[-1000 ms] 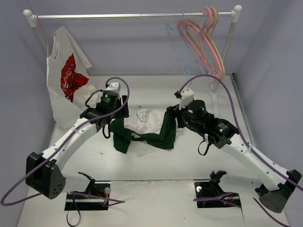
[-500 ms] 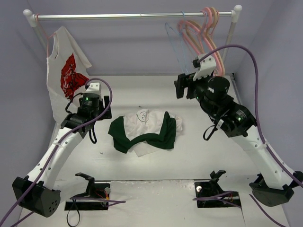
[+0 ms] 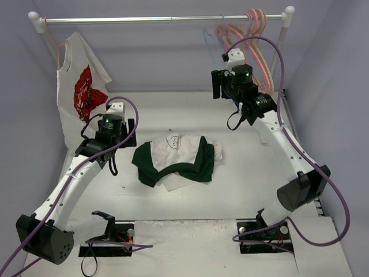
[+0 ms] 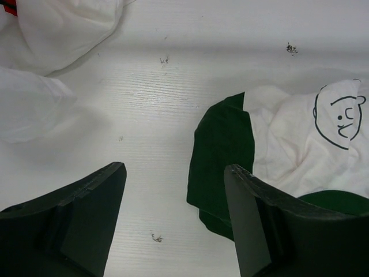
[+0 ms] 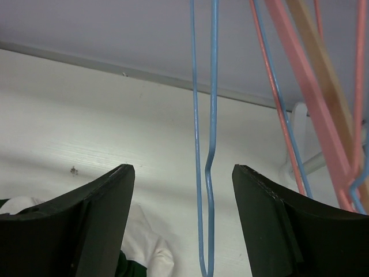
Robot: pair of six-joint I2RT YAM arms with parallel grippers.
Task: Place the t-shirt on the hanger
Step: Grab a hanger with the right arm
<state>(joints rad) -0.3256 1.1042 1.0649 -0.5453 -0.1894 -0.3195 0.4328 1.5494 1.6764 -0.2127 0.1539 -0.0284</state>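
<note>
From above, the t-shirt (image 3: 176, 158) lies crumpled mid-table between the arms, the left gripper (image 3: 130, 130) hovers off its left edge, and the right gripper (image 3: 217, 86) is up at the back by the blue hanger (image 3: 206, 39) on the rail (image 3: 161, 19). On the left wrist, the jaws stand wide apart over bare table, holding nothing, a green sleeve just ahead of one finger. On the right wrist, the jaws gape and the hanger's wire hangs ahead between them, ungripped.
</note>
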